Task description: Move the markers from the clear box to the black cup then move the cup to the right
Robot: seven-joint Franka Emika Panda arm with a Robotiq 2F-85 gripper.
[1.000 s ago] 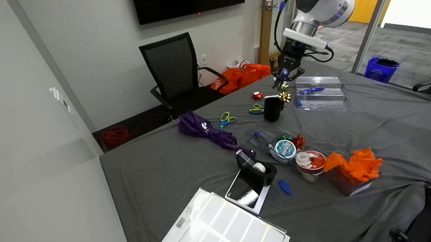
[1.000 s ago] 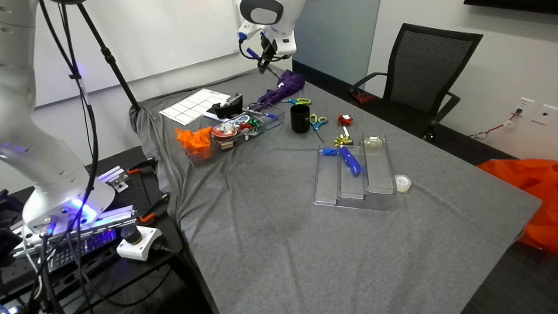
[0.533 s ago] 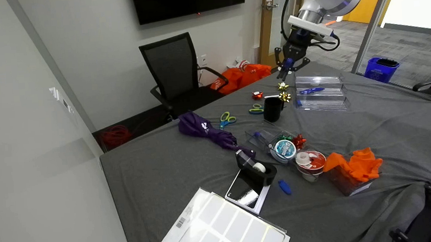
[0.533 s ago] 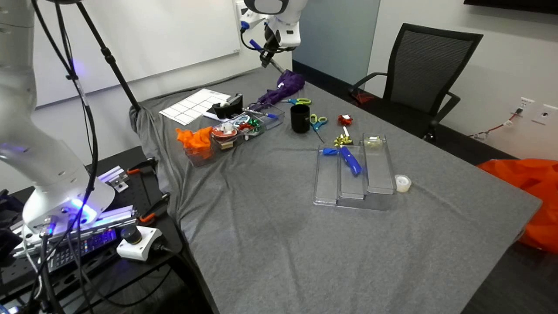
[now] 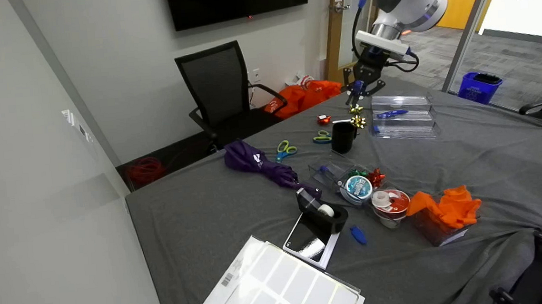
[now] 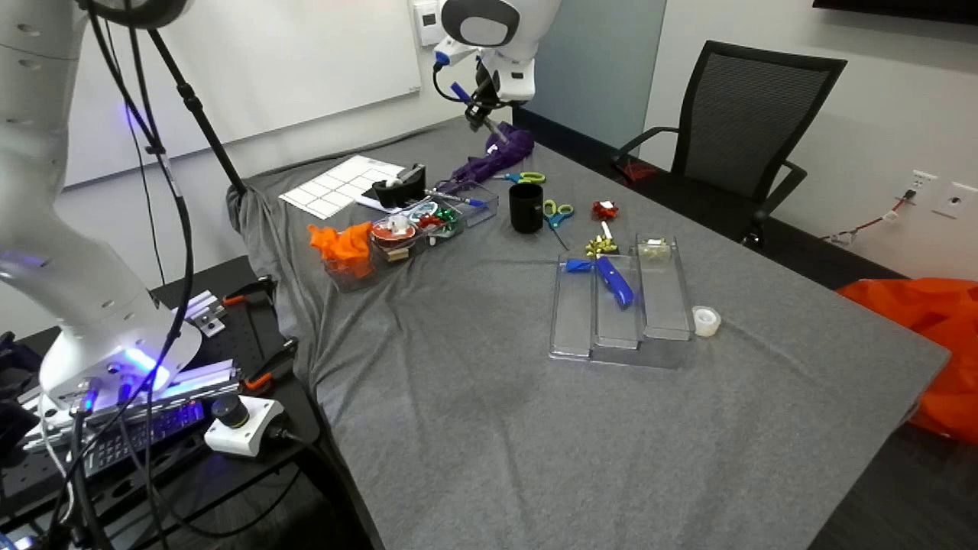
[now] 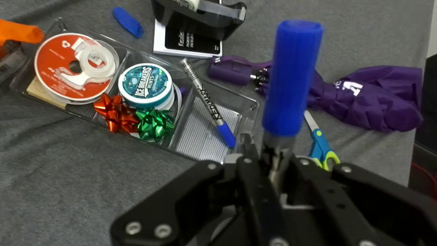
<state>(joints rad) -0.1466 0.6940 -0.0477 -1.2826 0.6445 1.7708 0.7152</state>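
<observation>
We see gripper (image 7: 275,162) clamped on blue-capped marker (image 7: 292,78), above surface (image 6: 458,397). Second marker (image 7: 208,102) rests tilted in end compartment of clear box (image 7: 193,136). We find black cup (image 6: 526,208) upright on surface, near box, scissors (image 6: 556,218) just beside it.

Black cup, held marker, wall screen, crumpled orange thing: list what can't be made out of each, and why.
Black cup: its own wall hides the floor inside in both exterior views, so I cannot say what lies there.
Held marker: in the wrist view, the fingers hide its lower barrel.
Wall screen: cut off by the top edge in both exterior views.
Crumpled orange thing: cut off by the left edge in the wrist view.
</observation>
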